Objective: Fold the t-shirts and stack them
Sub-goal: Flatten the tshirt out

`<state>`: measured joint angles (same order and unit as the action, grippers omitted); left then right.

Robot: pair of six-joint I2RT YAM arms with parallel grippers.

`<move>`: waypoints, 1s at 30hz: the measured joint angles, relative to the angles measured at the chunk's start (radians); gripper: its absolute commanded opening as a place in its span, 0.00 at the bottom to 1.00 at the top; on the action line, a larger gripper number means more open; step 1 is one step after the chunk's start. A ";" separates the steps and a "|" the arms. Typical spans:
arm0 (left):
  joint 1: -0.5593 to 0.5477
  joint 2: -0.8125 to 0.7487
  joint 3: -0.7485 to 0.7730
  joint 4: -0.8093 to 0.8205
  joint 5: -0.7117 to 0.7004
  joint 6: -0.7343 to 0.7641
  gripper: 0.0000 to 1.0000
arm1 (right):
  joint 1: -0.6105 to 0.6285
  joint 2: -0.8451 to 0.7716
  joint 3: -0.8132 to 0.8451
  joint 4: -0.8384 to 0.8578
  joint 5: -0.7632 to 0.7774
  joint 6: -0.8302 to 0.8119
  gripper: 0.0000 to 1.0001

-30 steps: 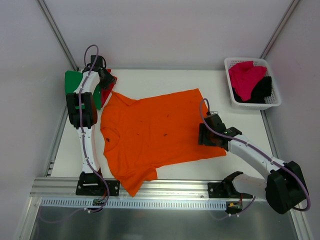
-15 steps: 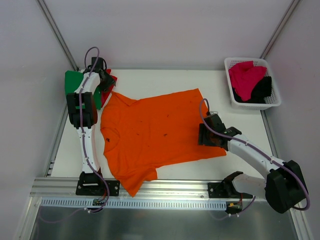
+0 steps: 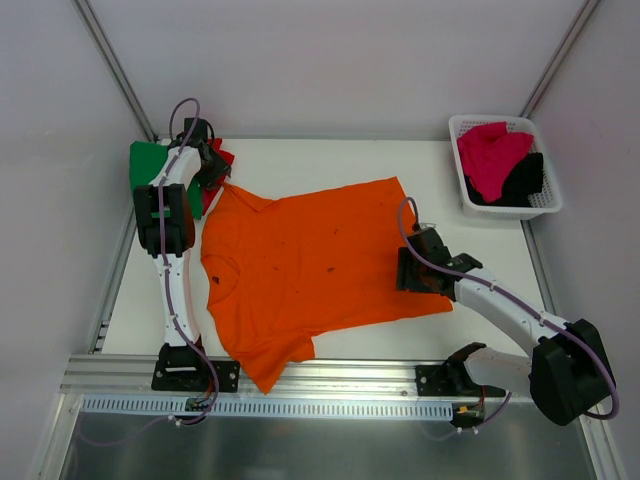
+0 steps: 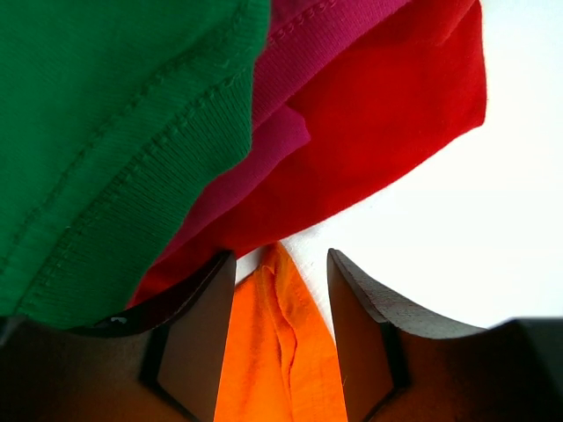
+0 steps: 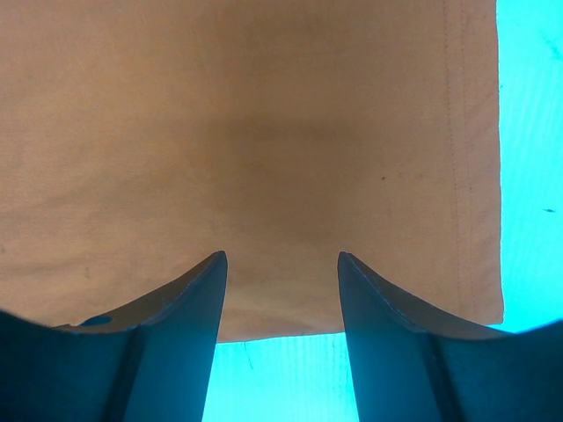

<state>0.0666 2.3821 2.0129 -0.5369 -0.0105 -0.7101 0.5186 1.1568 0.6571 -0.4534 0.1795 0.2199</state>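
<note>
The bright orange t-shirt [image 3: 310, 265] lies spread flat on the white table. My left gripper [image 3: 210, 172] is at its far-left sleeve corner. In the left wrist view the gripper [image 4: 281, 255] is open, and the orange sleeve tip [image 4: 277, 343] lies between the fingers without being pinched. Folded green [image 3: 148, 160] and red [image 3: 222, 158] tees lie just beyond it; they show as green [image 4: 106, 132], magenta [image 4: 299, 53] and red [image 4: 369, 114] in the left wrist view. My right gripper [image 3: 414, 268] is open over the shirt's right hem [image 5: 264, 132].
A white lattice basket [image 3: 549, 205] stands at the back right, holding a magenta tee [image 3: 490, 150] and a black tee [image 3: 522, 180]. Metal frame posts rise at both back corners. A rail runs along the table's near edge.
My left gripper has shifted slightly at the sleeve corner. The right arm and the orange shirt have barely moved.
</note>
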 measured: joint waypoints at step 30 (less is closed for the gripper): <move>0.000 -0.002 0.007 -0.022 0.010 0.024 0.00 | 0.000 0.005 0.001 0.000 0.000 0.000 0.56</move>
<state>0.0666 2.3798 2.0197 -0.5587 -0.0010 -0.6857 0.5186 1.1618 0.6582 -0.4534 0.1799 0.2199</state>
